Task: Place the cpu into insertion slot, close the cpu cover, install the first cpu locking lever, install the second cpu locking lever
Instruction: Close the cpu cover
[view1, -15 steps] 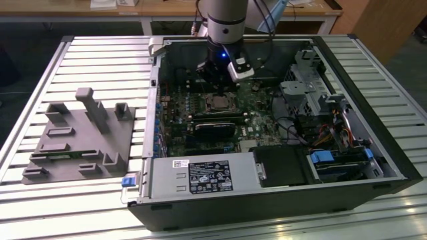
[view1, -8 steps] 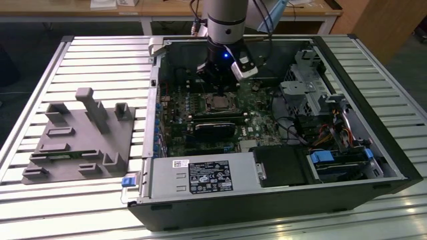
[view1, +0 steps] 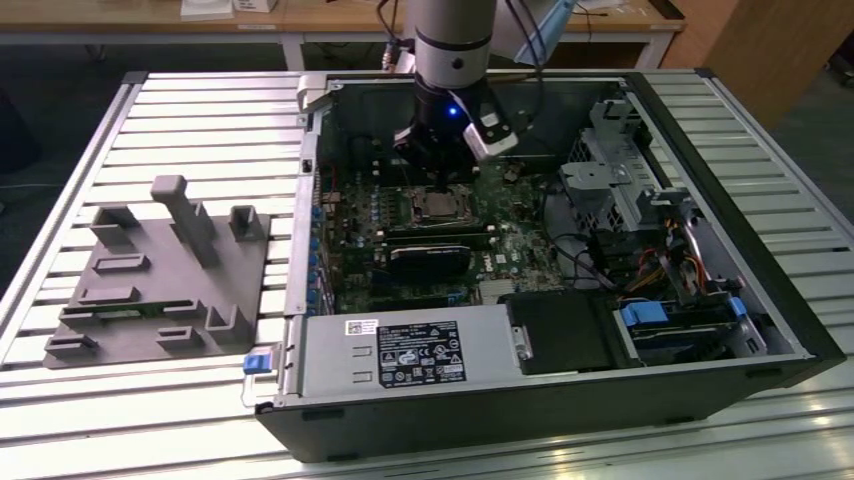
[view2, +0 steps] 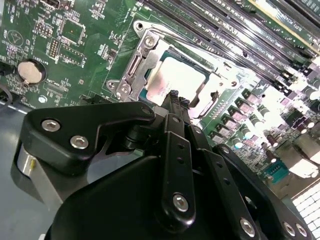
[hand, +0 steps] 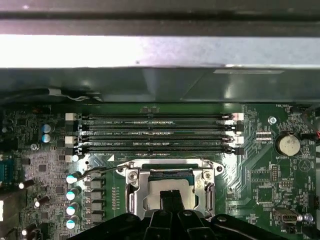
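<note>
The cpu lies flat in the insertion slot, its dull metal top showing through the window of the silver cpu cover, which is folded down over it. In the first wrist view the cpu sits framed by the cover. A thin wire locking lever runs along the socket edge and bends away to one side. My gripper hangs just above the chip with its fingers pressed together and nothing between them. It also shows in the first wrist view and the exterior view.
The socket sits inside an open computer case on a slatted table. Long black memory slots run beside it, with a coin battery nearby. A power supply, a drive cage and a grey fixture surround the work area.
</note>
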